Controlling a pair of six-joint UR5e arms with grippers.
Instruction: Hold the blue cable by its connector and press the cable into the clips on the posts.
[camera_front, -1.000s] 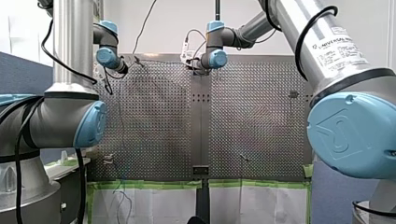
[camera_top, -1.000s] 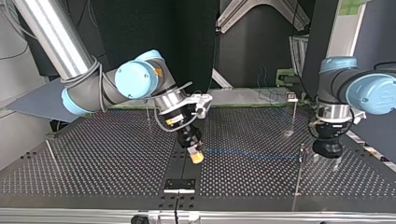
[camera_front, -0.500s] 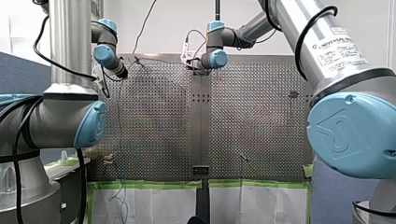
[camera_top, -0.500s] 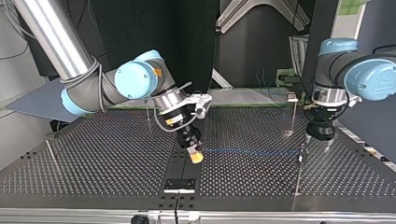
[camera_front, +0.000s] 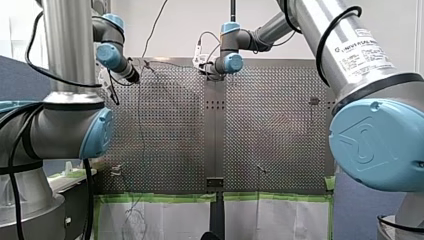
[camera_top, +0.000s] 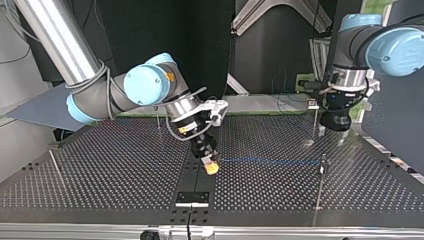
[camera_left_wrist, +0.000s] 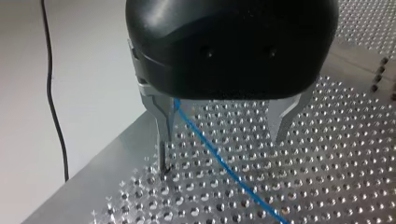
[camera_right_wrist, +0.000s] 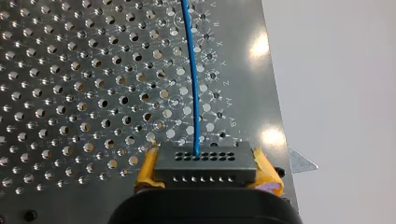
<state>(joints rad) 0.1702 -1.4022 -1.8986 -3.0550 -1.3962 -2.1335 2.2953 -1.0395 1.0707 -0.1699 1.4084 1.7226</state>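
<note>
A thin blue cable (camera_top: 270, 161) stretches level above the perforated table, from a black connector (camera_right_wrist: 205, 163) to a thin post (camera_top: 322, 165) at the top view's right. My right gripper (camera_top: 211, 168), with yellow pads (camera_right_wrist: 145, 168), is shut on that connector; the cable (camera_right_wrist: 193, 70) leaves it straight ahead. Further right and higher, my left gripper (camera_top: 334, 131) hangs above the table behind the post. In the left wrist view its metal fingers (camera_left_wrist: 161, 121) stand wide apart, open. The cable (camera_left_wrist: 219, 161) passes beneath them close to one finger, ungripped. A post top (camera_left_wrist: 162, 158) sits just under that fingertip.
More thin posts stand on the table (camera_top: 100, 175): one behind the left gripper (camera_top: 315, 120), one at the top view's far left (camera_top: 55, 165), one behind the right arm (camera_top: 159, 120). A black bracket (camera_top: 191, 198) sits at the near edge.
My left gripper has lifted and drawn back from beside the post toward the far side in the top view. The right gripper and the connector have stayed put.
</note>
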